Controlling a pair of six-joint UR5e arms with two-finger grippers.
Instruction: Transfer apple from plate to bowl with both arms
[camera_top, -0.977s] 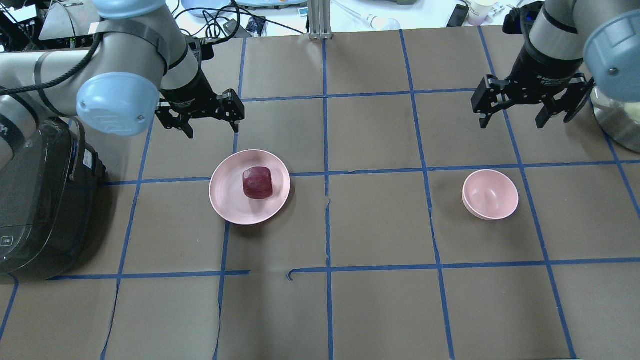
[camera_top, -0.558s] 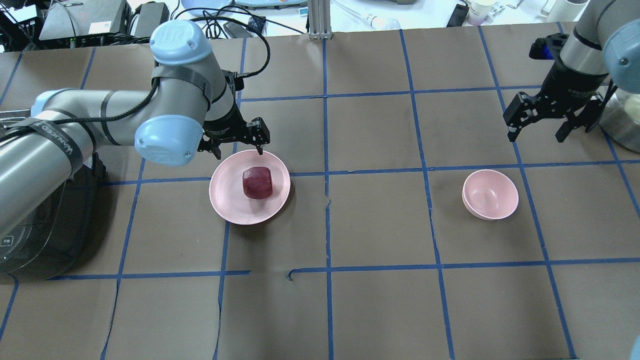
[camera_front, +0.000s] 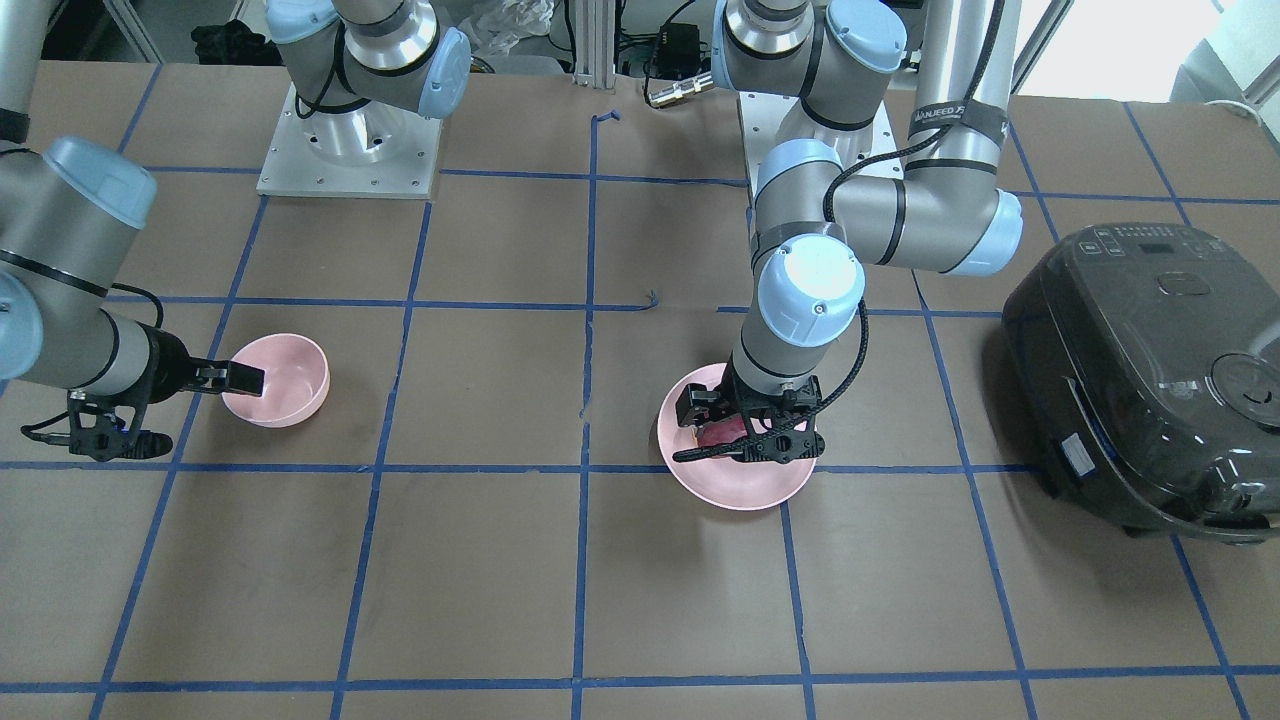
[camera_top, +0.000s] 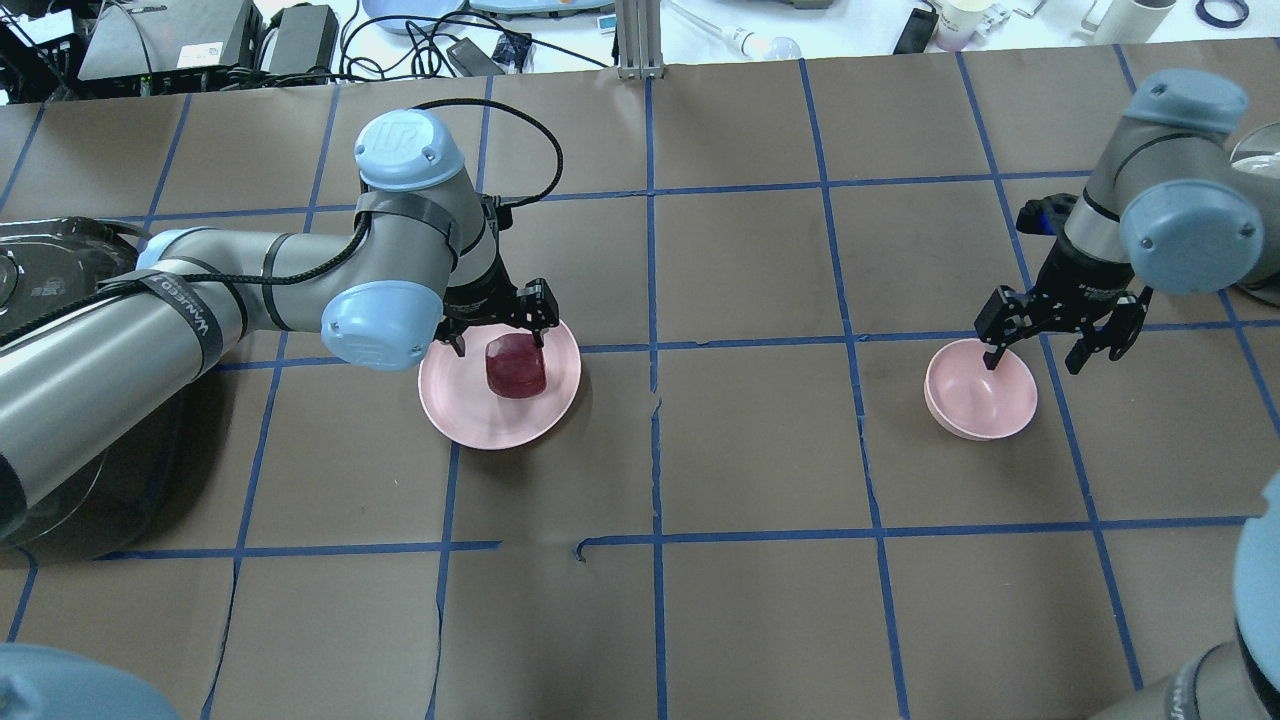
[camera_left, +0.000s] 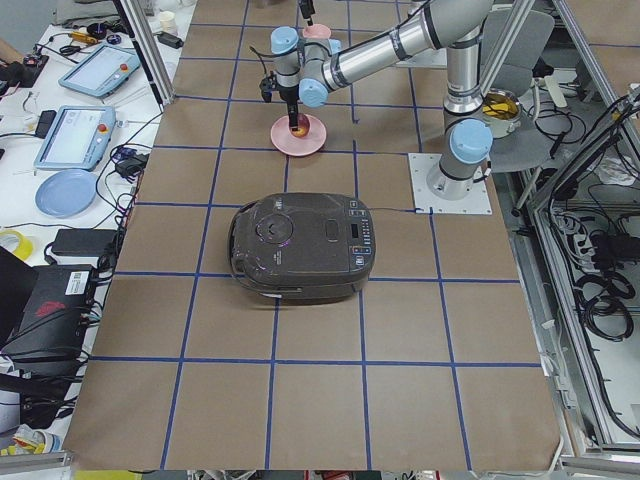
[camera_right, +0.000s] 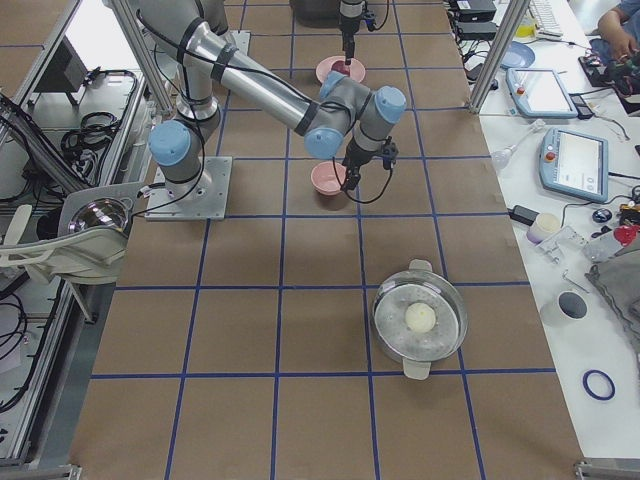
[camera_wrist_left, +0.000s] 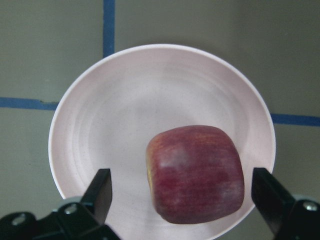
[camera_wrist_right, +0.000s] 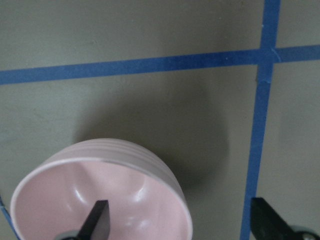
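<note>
The dark-red apple (camera_top: 516, 367) lies on the pale-pink plate (camera_top: 470, 410), left of the table's centre. My left gripper (camera_top: 498, 335) is open and hangs low over the plate's far edge. In the left wrist view its fingers (camera_wrist_left: 100, 192) stand on either side of the apple (camera_wrist_left: 195, 172) without touching it. The small pink bowl (camera_top: 980, 395) stands empty at the right. My right gripper (camera_top: 1035, 355) is open at the bowl's far rim. In the right wrist view one finger (camera_wrist_right: 97, 217) is over the bowl's inside (camera_wrist_right: 100, 195) and the other is outside it.
A black rice cooker (camera_front: 1140, 380) stands on the left arm's side of the table. A metal pot (camera_right: 420, 318) with a white ball inside stands beyond the right arm. The brown table is marked with a blue tape grid (camera_top: 655, 345).
My left gripper came down and forward from behind the plate to the apple. My right gripper moved down and toward the bowl's rim. Both stayed open; apple, plate and bowl have not moved.
</note>
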